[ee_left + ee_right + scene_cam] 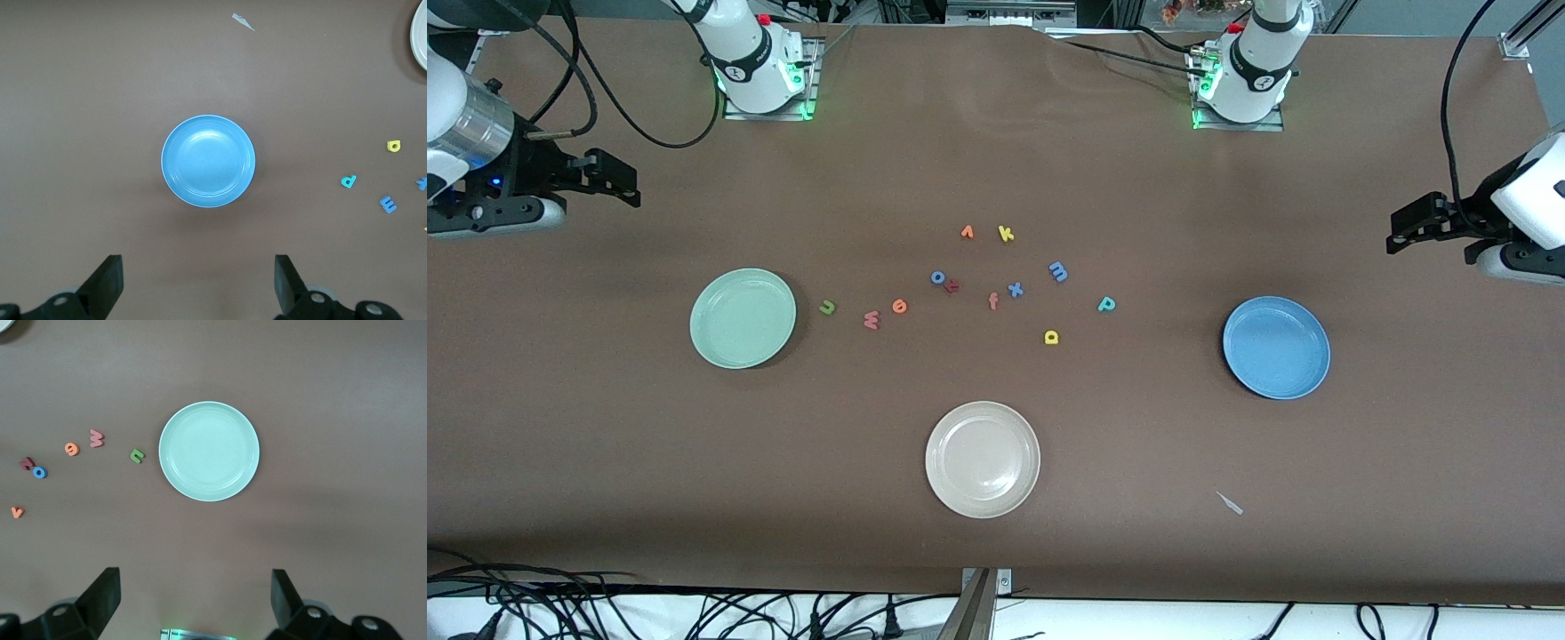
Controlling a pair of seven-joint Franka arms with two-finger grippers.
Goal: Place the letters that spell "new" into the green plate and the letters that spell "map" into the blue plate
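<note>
Presently, items entered from nearest the front camera to farthest:

1. Beige-white plate (983, 459): nearest the front camera, mid-table; holds nothing; no part in the task; a small pale scrap (1230, 503) lies on the table toward the left arm's end.
2. Blue plate (1276, 348): toward the left arm's end; holds nothing.
3. Green plate (743, 317): toward the right arm's end; holds nothing.
4. Yellow a (1051, 337): flat on the table, the nearest of the letters; teal p (1106, 304) a little farther, toward the blue plate; blue m (1058, 272) farther again; all three well apart from the blue plate.
5. Salmon w (871, 320), orange e (899, 307), olive n (827, 308): a short row beside the green plate, the n closest to its rim but not touching.
6. Spare letters, not wanted: salmon f (993, 301), blue x (1015, 289), blue o (938, 277) with a dark red letter (952, 285) touching it; orange v-like letter (967, 232) and yellow k (1006, 234) farthest.
7. Right gripper (193, 597): raised over the table edge at its own end, looking down on the green plate; jaws wide apart, holding nothing.
8. Left gripper (199, 280): raised at its own end, looking down on the blue plate; jaws wide apart, holding nothing.
9. Step in hand, by judgement: none done; sorting not yet begun; all six letters on the table.
10. Next move, by judgement: either arm reaches in and descends on its closest letter, the n or the p; the letters are tiny and flat, so the fingers must straddle one squarely and close low at the tabletop.
</note>
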